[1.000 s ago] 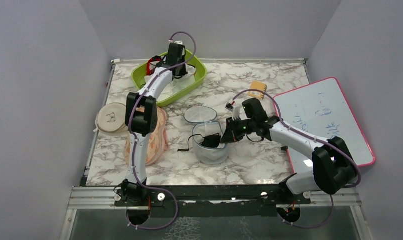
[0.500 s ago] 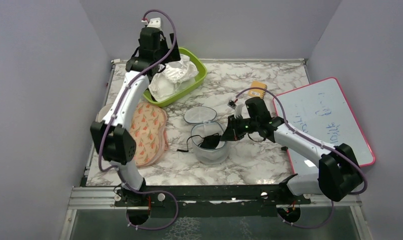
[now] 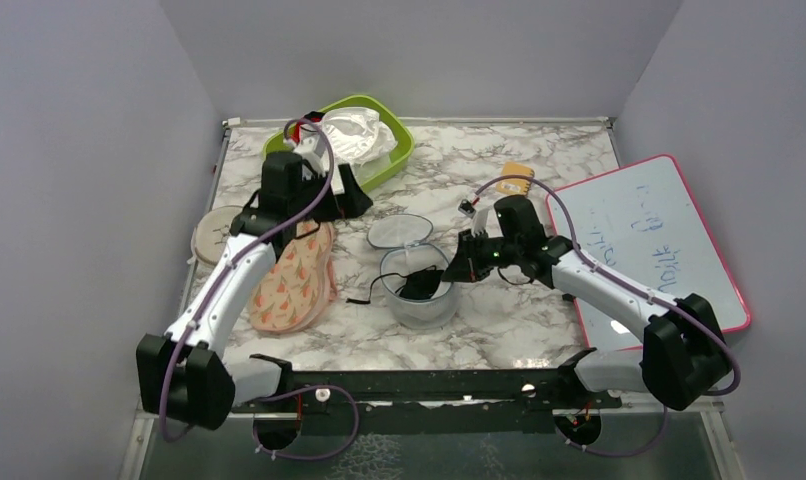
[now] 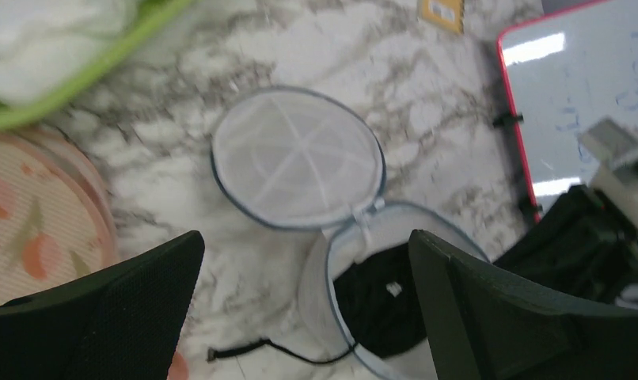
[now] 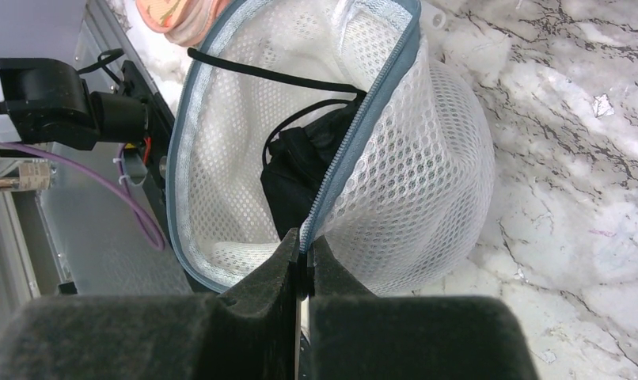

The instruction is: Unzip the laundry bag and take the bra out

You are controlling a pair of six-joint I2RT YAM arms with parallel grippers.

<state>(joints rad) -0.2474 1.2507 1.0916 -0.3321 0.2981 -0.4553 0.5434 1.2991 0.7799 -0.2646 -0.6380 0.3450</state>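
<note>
Two jobs here: my right jaws, pinched shut on the right rim of the open laundry bag [image 3: 419, 314] mid-table [image 3: 539, 170], anchor it, so I should drop the wide-open, empty left jaws onto the black bra [image 3: 421, 285] inside, avoiding the mesh.

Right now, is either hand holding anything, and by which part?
The right hand pinches the laundry bag by its grey-blue zip rim; the left hand is open, holding nothing.
</note>
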